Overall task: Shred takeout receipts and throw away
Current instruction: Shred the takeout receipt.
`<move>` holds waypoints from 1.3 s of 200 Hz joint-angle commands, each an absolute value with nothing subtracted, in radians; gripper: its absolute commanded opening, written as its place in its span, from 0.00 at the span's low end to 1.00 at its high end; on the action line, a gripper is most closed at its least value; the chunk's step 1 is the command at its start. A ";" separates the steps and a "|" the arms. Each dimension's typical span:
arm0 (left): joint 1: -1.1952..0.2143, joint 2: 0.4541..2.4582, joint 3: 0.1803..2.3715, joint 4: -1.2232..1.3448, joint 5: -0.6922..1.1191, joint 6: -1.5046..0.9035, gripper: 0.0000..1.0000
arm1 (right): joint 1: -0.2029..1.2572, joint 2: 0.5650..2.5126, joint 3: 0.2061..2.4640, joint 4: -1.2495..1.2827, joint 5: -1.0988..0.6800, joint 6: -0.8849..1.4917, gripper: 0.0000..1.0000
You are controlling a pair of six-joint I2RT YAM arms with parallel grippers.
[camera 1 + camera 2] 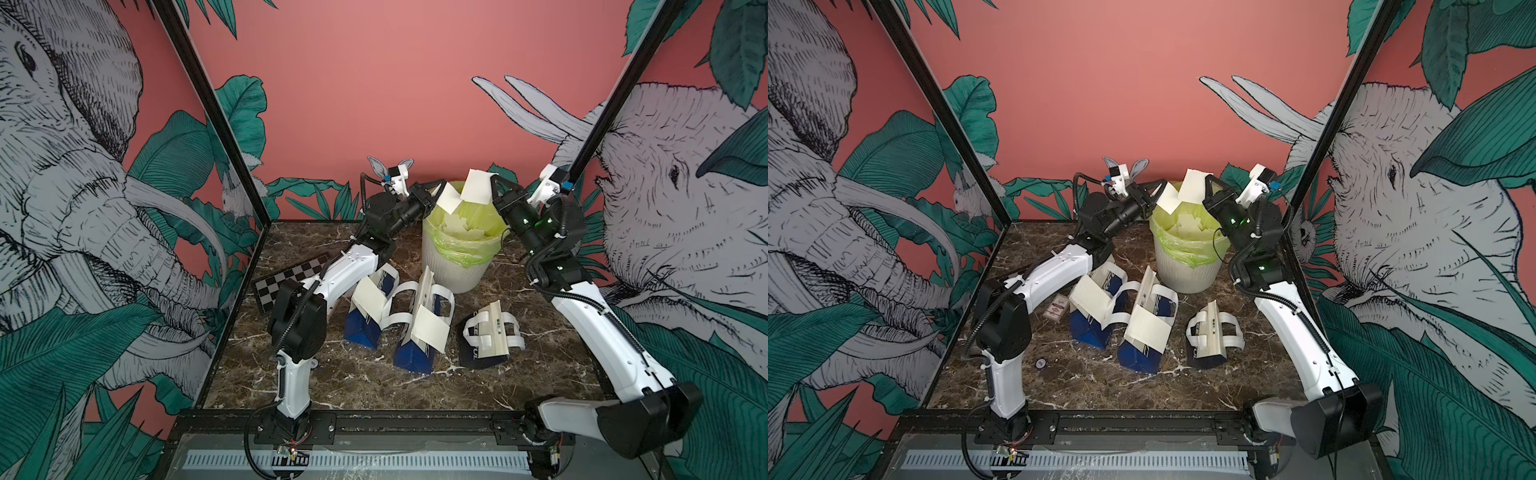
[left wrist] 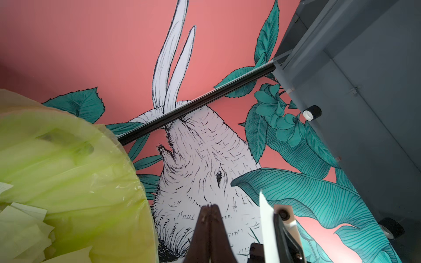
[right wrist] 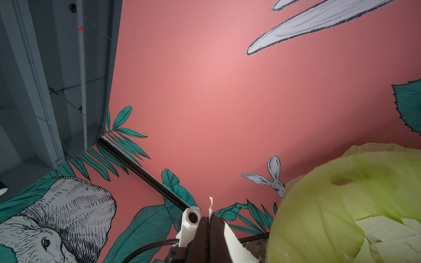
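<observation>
Both arms' jaws pinching torn receipt pieces (image 1: 449,201) over lime-lined bin (image 1: 453,270); dark marble tabletop (image 1: 374,382); pink elephant-mural walls (image 1: 374,83).

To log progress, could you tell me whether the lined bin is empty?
Not empty: white paper pieces lie inside the green-lined bin.

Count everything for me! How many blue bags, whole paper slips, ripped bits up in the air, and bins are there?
Blue bags: 3
Whole receipts lying on bags: 2
Torn receipt pieces held above the bin: 2
Bin with green liner: 1
Total: 8
</observation>
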State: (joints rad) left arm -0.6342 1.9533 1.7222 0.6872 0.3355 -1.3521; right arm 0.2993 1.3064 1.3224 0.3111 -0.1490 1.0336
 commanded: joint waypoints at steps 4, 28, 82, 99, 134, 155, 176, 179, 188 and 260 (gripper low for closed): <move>-0.643 1.941 1.767 0.730 0.331 -1.388 0.03 | 0.296 1.333 1.344 0.369 -0.183 1.151 0.00; -0.645 1.938 1.771 0.717 0.335 -1.381 0.04 | 0.296 1.355 1.342 0.395 -0.200 1.163 0.00; -0.646 1.936 1.746 0.722 0.332 -1.396 0.06 | 0.296 1.336 1.324 0.430 -0.203 1.166 0.00; -0.646 1.937 1.742 0.731 0.327 -1.402 0.06 | 0.296 1.329 1.323 0.442 -0.217 1.170 0.00; -0.647 1.939 1.744 0.735 0.324 -1.411 0.06 | 0.296 1.329 1.319 0.437 -0.210 1.173 0.00; -0.647 1.937 1.743 0.734 0.325 -1.419 0.07 | 0.296 1.346 1.319 0.457 -0.230 1.195 0.00; -0.647 1.939 1.743 0.745 0.328 -1.426 0.08 | 0.296 1.361 1.321 0.464 -0.234 1.204 0.00; -0.648 1.939 1.743 0.745 0.328 -1.425 0.09 | 0.298 1.363 1.322 0.467 -0.234 1.205 0.00; -0.648 1.939 1.744 0.745 0.329 -1.426 0.10 | 0.299 1.366 1.324 0.472 -0.240 1.204 0.00; -0.649 1.950 1.755 0.770 0.331 -1.453 0.11 | 0.304 1.403 1.348 0.447 -0.247 1.207 0.00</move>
